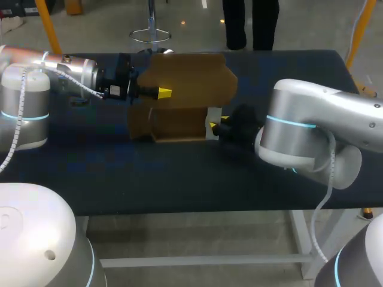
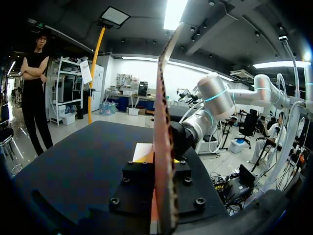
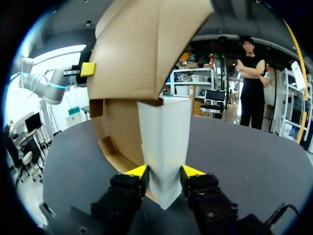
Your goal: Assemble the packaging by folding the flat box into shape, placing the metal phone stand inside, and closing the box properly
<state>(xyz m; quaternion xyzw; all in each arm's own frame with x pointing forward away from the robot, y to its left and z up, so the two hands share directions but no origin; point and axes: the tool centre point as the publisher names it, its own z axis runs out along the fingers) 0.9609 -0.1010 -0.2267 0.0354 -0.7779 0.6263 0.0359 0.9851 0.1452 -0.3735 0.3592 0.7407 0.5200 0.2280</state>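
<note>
1. Right wrist view: right end effector [image 3: 164, 172] closed on white panel [image 3: 164, 142], both yellow tips touching it; brown box [image 3: 142, 49] just ahead.
2. Left wrist view: left end effector [image 2: 164, 169] clamps box flap [image 2: 164, 98], edge-on between its fingers.
3. Head view: brown box stands at bench [image 1: 179, 185] centre, between them.

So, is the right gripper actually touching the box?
Touching. The right wrist view shows the right gripper clamping the box, yellow fingertips either side of its white panel.
</note>
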